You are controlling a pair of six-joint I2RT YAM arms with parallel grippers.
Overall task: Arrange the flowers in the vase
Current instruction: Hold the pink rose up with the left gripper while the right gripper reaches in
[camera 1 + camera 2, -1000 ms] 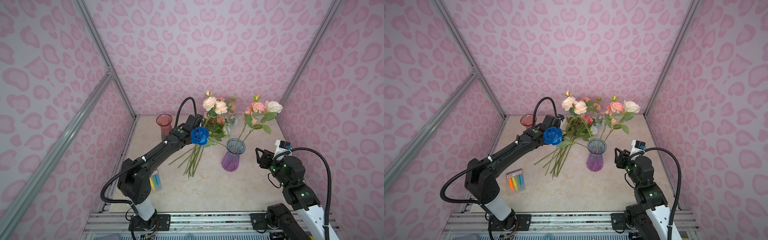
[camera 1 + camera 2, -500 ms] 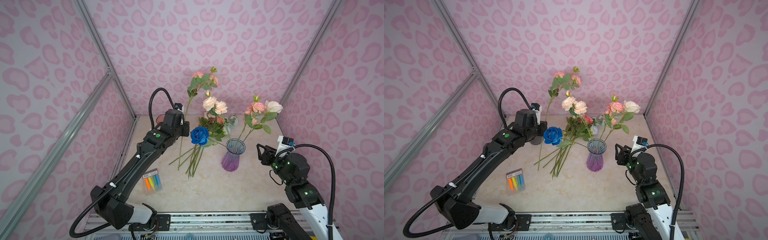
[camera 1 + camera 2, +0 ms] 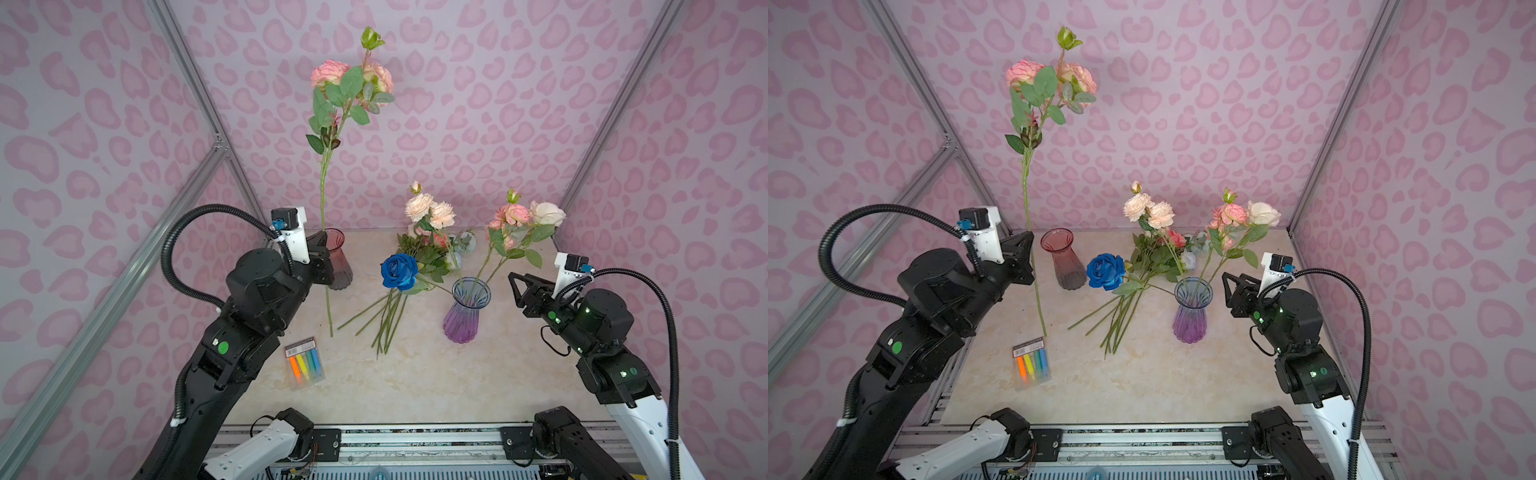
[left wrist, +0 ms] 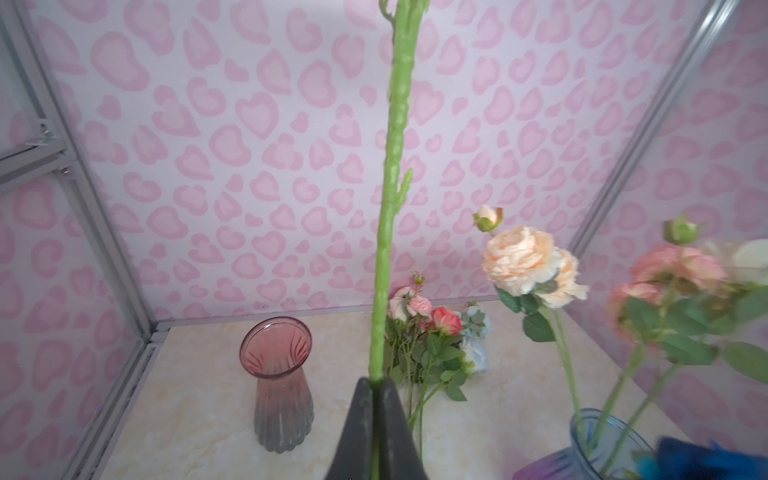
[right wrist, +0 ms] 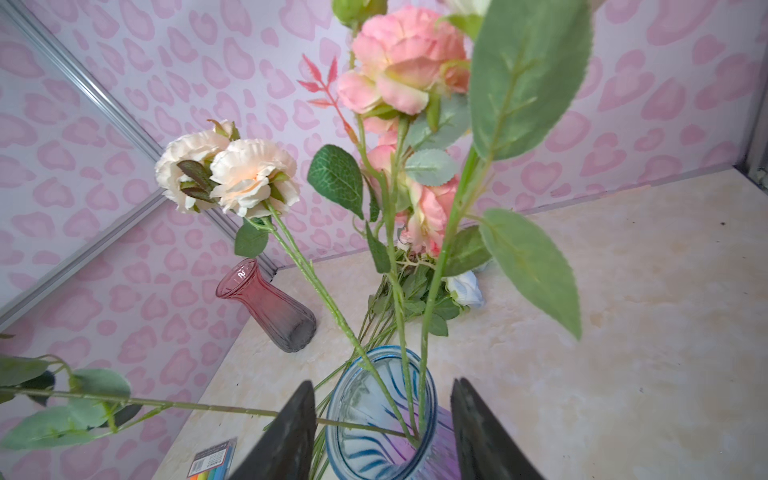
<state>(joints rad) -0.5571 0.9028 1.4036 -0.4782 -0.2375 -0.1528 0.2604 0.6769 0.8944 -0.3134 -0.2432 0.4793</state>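
a: well off to the left arm's side of the purple vase [image 3: 461,326], the left tool [image 4: 377,382] is clamped on a pink-headed stem [image 3: 323,195]. the stem is upright, its cut end well above the bench [image 3: 415,386].

b: doing the step well?

a: probably carry it across upright, keep the cut end clear of the rim, and lower it among the stems standing there. the right tool [image 5: 382,381], jaws apart and empty, faces that vase from nearby and could steady it.

b: the flowers?

a: long green leafy stems with pink, peach and cream heads. a loose bunch [image 3: 388,316] and a deep blue rose [image 3: 400,271] lie just beside the vase.
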